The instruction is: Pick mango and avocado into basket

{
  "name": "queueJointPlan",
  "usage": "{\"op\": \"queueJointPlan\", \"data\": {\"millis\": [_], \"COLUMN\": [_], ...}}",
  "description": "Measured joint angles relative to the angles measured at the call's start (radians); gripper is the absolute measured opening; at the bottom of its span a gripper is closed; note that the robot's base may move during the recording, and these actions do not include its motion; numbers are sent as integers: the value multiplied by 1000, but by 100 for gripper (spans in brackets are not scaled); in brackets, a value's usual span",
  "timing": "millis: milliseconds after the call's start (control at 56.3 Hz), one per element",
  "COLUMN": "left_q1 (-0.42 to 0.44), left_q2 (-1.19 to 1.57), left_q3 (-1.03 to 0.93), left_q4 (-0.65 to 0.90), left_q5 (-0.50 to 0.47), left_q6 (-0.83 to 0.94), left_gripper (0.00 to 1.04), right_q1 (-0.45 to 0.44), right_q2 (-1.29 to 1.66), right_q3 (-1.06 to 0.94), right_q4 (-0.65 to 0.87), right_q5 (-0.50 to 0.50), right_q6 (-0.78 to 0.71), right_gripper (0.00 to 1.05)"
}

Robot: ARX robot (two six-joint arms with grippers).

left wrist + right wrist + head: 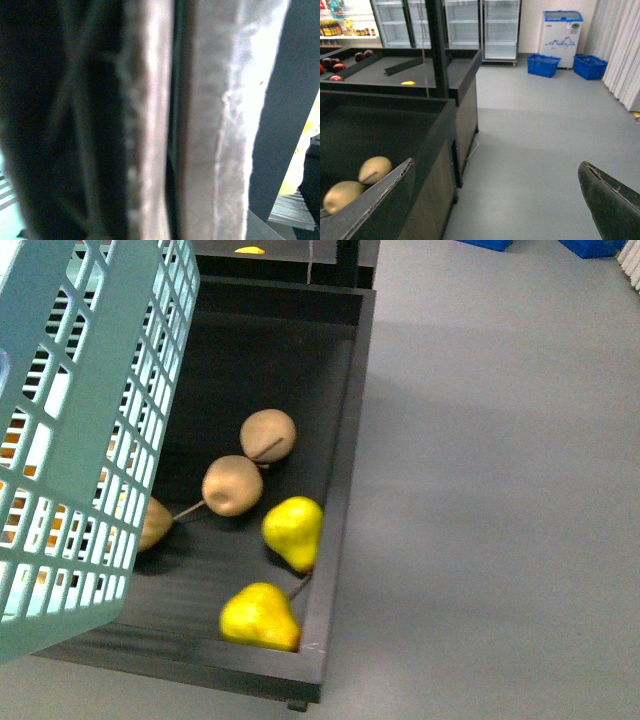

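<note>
The light teal basket [80, 440] hangs tilted at the left of the front view, above the black bin [335, 490]. In the left wrist view its brownish-grey handles [150, 125] fill the frame as a close blur. My left gripper is shut on them, but its fingers cannot be made out. My right gripper [495, 200] is open and empty over grey floor beside the bin, with one fingertip [380, 200] at the bin's edge. The mango and the avocado are out of view. Faint orange shows through the basket's slots, too hidden to name.
The bin holds tan pears [268, 435] [232, 485] and yellow pears [293, 530] [260, 616]. Another black bin [395, 75] lies beyond, with a yellow fruit [408, 83] and red fruits [337, 65]. Grey floor [490, 490] spreads to the right. Blue baskets [543, 65] and glass-door coolers [465, 25] stand far back.
</note>
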Motion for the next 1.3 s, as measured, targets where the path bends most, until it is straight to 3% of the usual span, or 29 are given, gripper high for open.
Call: {"op": "queueJointPlan", "data": {"millis": [1296], "left_q1": [0], "left_q2": [0], "left_q3": [1], "left_q4": [0], "left_q5": [0], "left_q6": [0], "left_gripper": [26], "right_q1": [0], "right_q2": [0], "right_q3": [0], "right_q4": [0], "right_q5": [2], "right_q6": [0], "right_gripper": [96]}}
